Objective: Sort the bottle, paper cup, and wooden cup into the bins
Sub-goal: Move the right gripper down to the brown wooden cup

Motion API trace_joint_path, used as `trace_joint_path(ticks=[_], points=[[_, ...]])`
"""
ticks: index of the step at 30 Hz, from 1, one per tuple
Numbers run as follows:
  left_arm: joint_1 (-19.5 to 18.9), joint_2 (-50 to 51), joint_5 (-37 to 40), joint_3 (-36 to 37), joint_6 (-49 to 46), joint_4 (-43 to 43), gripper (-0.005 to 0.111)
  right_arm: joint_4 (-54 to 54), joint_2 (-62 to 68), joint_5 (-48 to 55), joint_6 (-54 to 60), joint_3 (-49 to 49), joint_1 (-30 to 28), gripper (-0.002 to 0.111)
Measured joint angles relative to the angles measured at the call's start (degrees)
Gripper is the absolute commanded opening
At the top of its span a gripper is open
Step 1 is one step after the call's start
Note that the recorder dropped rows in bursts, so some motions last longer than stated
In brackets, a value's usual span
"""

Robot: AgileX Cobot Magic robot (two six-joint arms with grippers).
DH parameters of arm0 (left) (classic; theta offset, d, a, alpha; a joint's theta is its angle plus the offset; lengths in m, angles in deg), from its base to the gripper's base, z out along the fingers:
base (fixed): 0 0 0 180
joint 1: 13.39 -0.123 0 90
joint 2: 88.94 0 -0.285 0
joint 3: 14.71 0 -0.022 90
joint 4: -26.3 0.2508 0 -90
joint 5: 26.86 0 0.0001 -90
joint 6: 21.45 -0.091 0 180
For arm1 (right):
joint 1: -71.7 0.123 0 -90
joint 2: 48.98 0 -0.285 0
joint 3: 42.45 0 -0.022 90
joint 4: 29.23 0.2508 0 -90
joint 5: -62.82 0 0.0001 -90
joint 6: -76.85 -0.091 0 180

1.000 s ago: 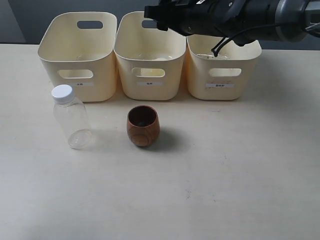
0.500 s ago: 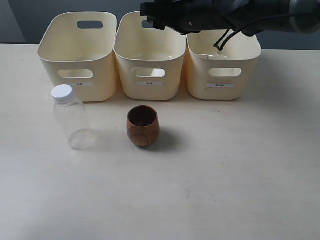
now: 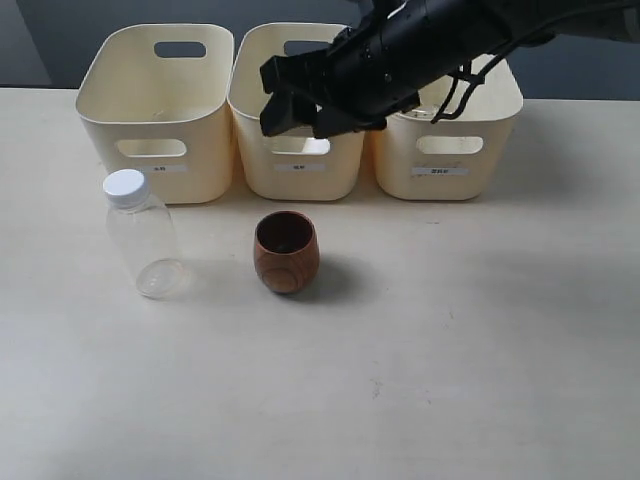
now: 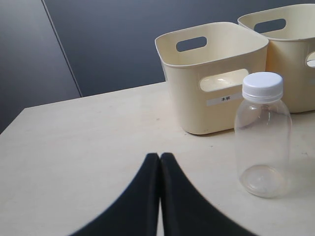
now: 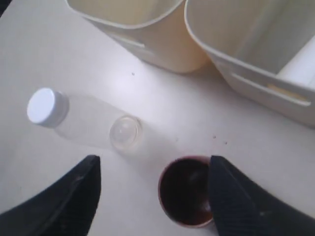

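Note:
The clear bottle (image 3: 143, 235) with its white cap stands at the front left, also in the left wrist view (image 4: 261, 132). The brown wooden cup (image 3: 286, 252) stands upright in front of the middle bin (image 3: 300, 160). My right gripper (image 3: 272, 97) hovers open over that bin's front wall, above and behind the wooden cup (image 5: 184, 194), which shows beside one finger (image 5: 236, 196). A white shape (image 5: 300, 69) inside the middle bin looks like the paper cup. My left gripper (image 4: 160, 156) is shut and empty, low over the table short of the bottle.
The left bin (image 3: 158, 110) and the right bin (image 3: 450, 150) flank the middle one along the back. The right arm (image 3: 470, 30) reaches in from the upper right over the right bin. Bare tabletop (image 3: 400, 380) lies in front.
The right gripper has come off the top of the middle bin, swinging down and forward toward the wooden cup. Bottle and wooden cup have not moved.

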Motion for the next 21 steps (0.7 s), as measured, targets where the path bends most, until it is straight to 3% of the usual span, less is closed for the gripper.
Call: trace_joint_path(ticks=[8,16,21], points=[[0.0,0.0,0.0,0.0,0.0,0.0,0.0,-5.92,0.17,3.19,-4.42,2.03,0.0,0.034],[0.0,0.0,0.0,0.0,0.0,0.0,0.0,-7.04,0.69,2.32,-4.99,3.4,0.0,0.05],[0.0,0.0,0.0,0.0,0.0,0.0,0.0,-7.29,3.56,1.48,-5.78,3.4,0.0,0.052]])
